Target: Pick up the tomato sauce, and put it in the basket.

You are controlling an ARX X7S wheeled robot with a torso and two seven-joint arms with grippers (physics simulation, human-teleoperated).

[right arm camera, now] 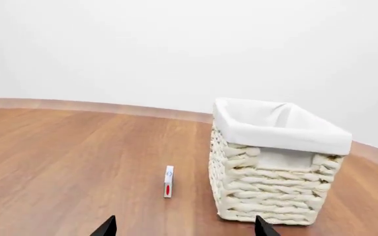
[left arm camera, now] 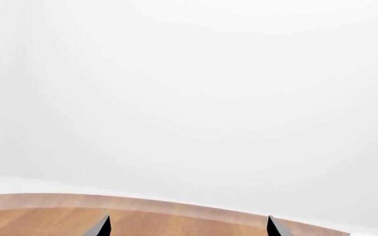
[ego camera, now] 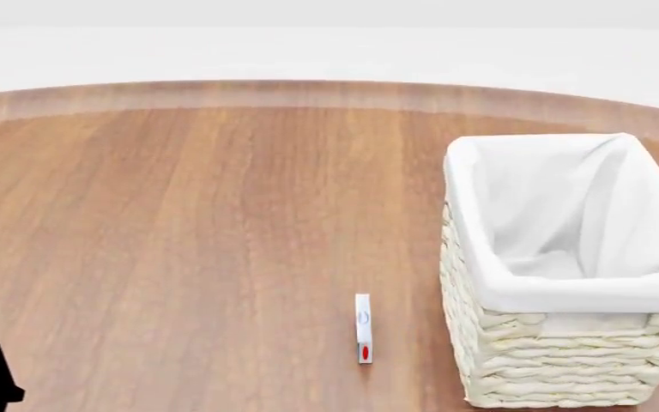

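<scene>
**Basket seen at the table's right edge; tomato sauce in view**

The basket (ego camera: 559,283) is seen upright near the right edge of the wooden table (ego camera: 192,240). Only its white liner (ego camera: 570,215) can be seen inside; the bottom is partly hidden. A small white box (ego camera: 363,328) with a red mark is seen just left of it, apart. The tomato sauce is that small white box. The left gripper (left arm camera: 187,227) and right gripper (right arm camera: 184,227) are both shown with fingertips spread apart, nothing between them.
</scene>
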